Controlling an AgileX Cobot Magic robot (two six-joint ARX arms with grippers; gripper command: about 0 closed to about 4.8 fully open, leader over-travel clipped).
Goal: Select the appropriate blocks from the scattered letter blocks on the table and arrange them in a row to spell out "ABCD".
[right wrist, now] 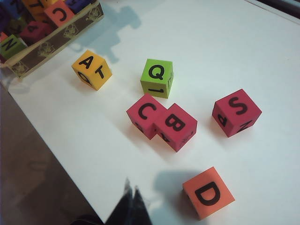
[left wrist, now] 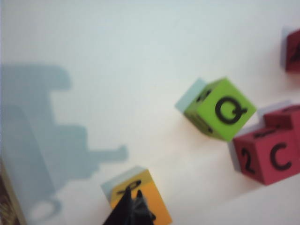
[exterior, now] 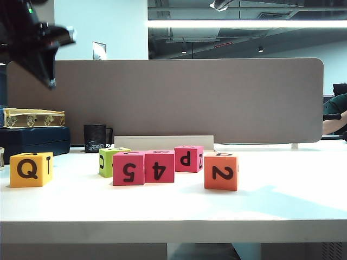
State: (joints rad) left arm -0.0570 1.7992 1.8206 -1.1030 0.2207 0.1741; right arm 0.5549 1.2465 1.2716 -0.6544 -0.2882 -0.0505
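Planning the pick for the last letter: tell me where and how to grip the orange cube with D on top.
Grip the orange cube from straight above, fingers on two opposite side faces, likely with the shut right gripper hanging closest to it. It sits flat, D up, apart from the pink-red cubes, so all four sides are free. The left gripper, shut, is over the yellow-orange cube.

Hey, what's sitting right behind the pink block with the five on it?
The lime green cube sits behind the pink-red cube with 5, which covers its lower right part. Its top shows Q in the right wrist view; its far side shows in the left one.
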